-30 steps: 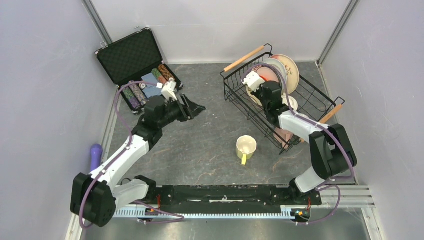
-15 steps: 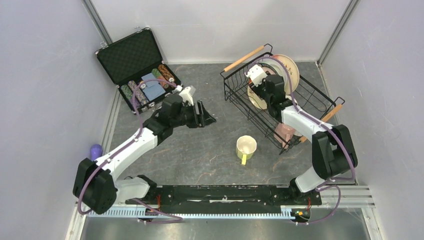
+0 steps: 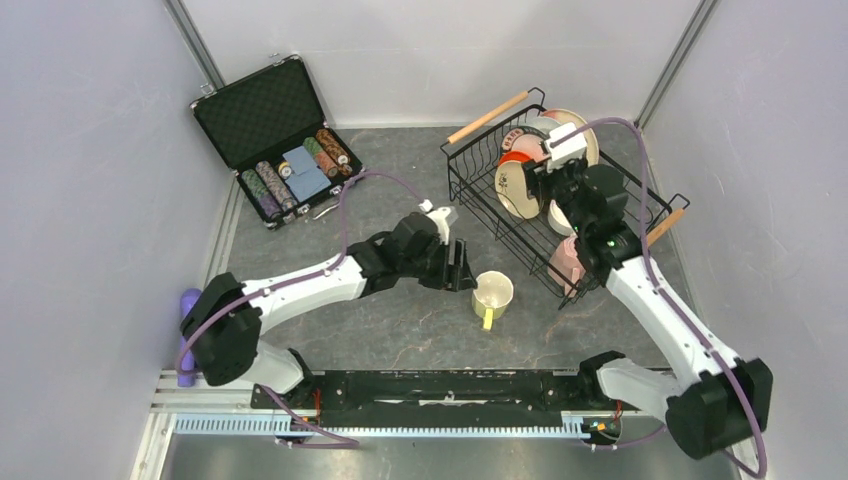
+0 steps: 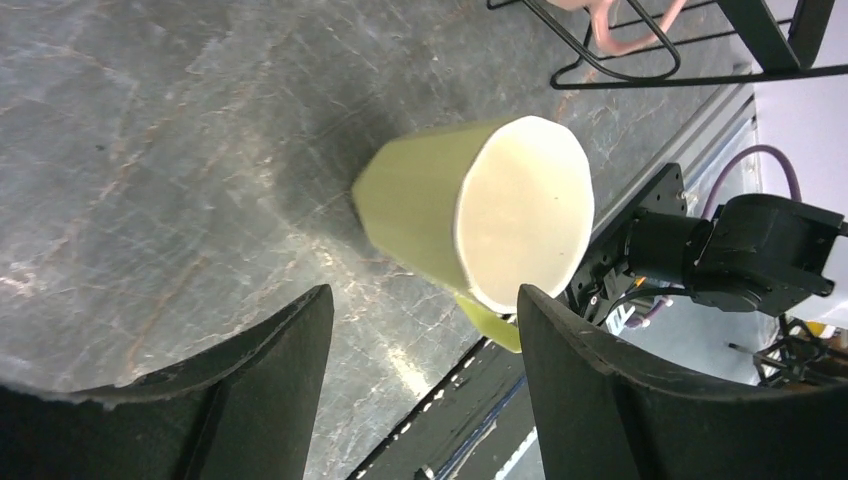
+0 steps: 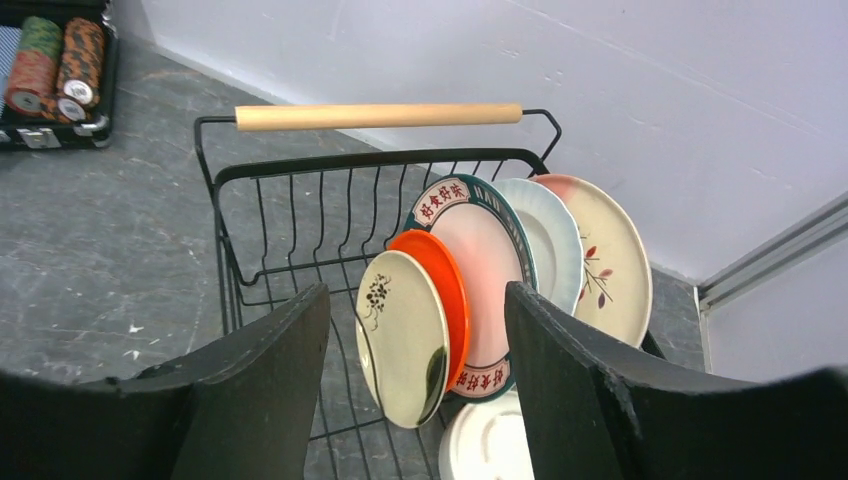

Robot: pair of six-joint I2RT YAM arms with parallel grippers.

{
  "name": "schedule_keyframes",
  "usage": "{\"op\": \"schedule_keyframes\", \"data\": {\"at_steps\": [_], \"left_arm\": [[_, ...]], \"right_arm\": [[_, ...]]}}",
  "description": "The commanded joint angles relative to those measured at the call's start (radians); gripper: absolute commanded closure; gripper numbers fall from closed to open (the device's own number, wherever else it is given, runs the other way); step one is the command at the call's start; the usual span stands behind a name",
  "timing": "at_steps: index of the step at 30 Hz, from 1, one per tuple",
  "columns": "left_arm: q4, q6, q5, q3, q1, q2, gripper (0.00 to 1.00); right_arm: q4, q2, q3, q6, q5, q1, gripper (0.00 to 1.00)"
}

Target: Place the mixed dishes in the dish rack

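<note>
Left gripper (image 3: 463,272) stood spread and empty just beside the yellow-green mug (image 4: 470,220), which sat upright on the table (image 3: 400,330) near the dish rack (image 5: 370,158), apparently untouched. A good grasp would straddle the mug's body below the rim, leaving the handle clear of the pads. Right gripper (image 5: 415,290), also released, hung over the upright plates (image 5: 470,270). Open table lay left of the mug. The rack's near wall and the pink mug (image 3: 567,262) inside crowded the right, so any lift should clear the wire first.

Mug (image 4: 420,205): yellow-green, cream inside. Rack (image 5: 380,157): black. Plate 1 (image 5: 395,330): cream, black-spotted. Plate 2 (image 5: 448,285): orange. Plate 3 (image 5: 485,260): pink, teal-rimmed. Plate 4 (image 5: 550,240): white. Plate 5 (image 5: 615,265): cream, red-sprigged.
</note>
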Motion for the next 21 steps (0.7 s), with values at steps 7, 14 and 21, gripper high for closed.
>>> {"op": "schedule_keyframes", "data": {"at_steps": [7, 14, 21], "left_arm": [[-0.197, 0.029, -0.181, 0.226, -0.093, 0.148, 0.34], [-0.270, 0.045, -0.247, 0.296, -0.128, 0.257, 0.40], [-0.174, 0.045, -0.182, 0.258, -0.124, 0.282, 0.82]], "right_arm": [[-0.128, -0.205, -0.060, 0.065, -0.023, -0.001, 0.29], [-0.149, -0.254, -0.072, 0.088, -0.057, -0.001, 0.29], [-0.211, -0.261, -0.062, 0.094, -0.032, -0.001, 0.29]]}}
